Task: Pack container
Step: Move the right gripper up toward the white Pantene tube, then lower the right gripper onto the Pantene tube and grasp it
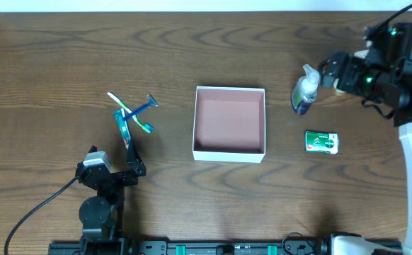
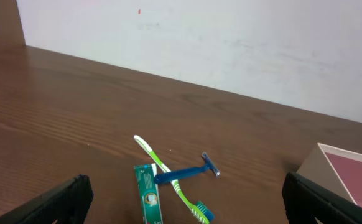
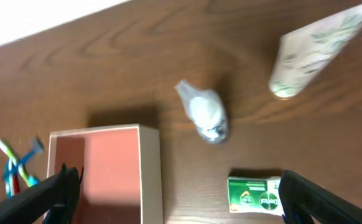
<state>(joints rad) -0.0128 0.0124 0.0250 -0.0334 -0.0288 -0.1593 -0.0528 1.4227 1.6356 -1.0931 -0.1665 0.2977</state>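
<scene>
Left pincer (image 2: pixel 186 186) agape; square, thin-walled cardboard container (image 1: pixel 229 122)

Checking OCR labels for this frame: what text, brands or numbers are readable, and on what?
"Dettol": green packet, right wrist view; blurred, so a best guess only.
Green tube: print too small to read.
Bottle: label blurred, unreadable.
White leaf-patterned tube: no legible text.
Container: no print visible.
</scene>
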